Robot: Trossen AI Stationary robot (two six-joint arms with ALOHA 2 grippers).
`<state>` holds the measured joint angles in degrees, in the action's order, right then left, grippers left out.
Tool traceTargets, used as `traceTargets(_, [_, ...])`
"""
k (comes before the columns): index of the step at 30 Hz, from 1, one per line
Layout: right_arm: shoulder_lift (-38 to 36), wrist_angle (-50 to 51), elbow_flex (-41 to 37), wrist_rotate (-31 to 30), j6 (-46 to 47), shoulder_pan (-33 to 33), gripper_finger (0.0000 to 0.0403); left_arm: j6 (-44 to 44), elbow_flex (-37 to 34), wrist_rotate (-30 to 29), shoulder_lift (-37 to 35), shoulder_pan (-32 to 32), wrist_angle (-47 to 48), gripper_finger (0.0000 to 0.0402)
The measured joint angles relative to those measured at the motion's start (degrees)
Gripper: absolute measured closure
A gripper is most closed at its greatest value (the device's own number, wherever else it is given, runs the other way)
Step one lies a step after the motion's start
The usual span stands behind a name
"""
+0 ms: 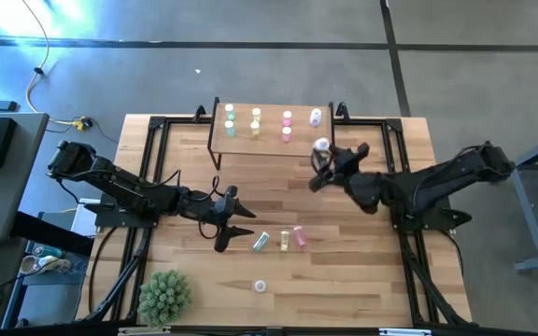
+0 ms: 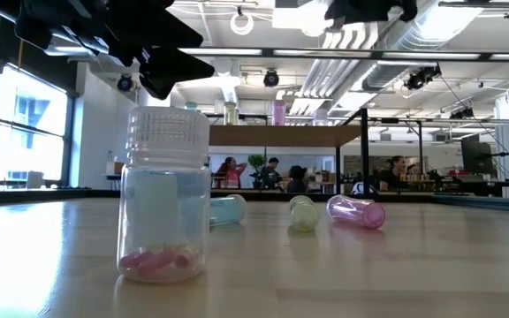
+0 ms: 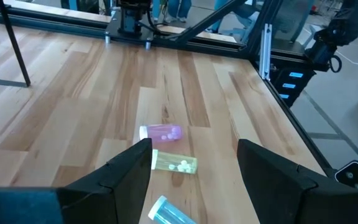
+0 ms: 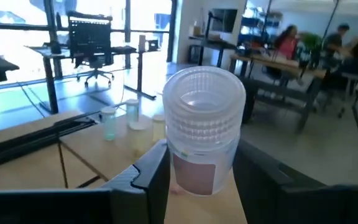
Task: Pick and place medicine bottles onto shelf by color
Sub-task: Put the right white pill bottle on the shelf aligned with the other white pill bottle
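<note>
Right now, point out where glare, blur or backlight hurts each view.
High view: window glare washes the floor, upper left. Low view: near bottle sharp; left window blown out. Right wrist view: bright windows behind the held bottle, people blurred. Left wrist view: evenly lit, pink bottle clear.

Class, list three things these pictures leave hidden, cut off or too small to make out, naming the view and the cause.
1. Low view: the near bottle blocks part of the blue-green bottle lying behind it.
2. Right wrist view: the right claw covers the held bottle's base.
3. High view: the bottles on the shelf are too small to read contents.
</note>
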<state>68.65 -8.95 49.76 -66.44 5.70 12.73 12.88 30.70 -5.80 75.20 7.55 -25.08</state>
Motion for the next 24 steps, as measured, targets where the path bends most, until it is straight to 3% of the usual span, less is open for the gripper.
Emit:
traceTargets(5, [-1.75, 13.21, 0.0, 12.4, 15.38, -8.38, 0.0265, 0.0, 0.0, -0.01, 0.0, 0.0, 0.0, 0.0177])
traceTargets(8, [-0.97, 17.13, 0.0, 15.74, 18.94, -11.99, 0.0265, 0.0, 0.0, 0.01, 0.0, 0.0, 0.0, 0.0177])
traceTargets(13, [1.83, 18.36, 0.0, 21.85, 19.96, -16.09, 0.0265, 0.0, 0.0, 0.01, 0.0, 0.0, 0.02, 0.0177])
traceTargets(24, [5.91, 20.13, 0.0, 27.77, 22.98, -23.68, 0.0265, 0.0, 0.0, 0.04, 0.0, 0.0, 0.13, 0.0177])
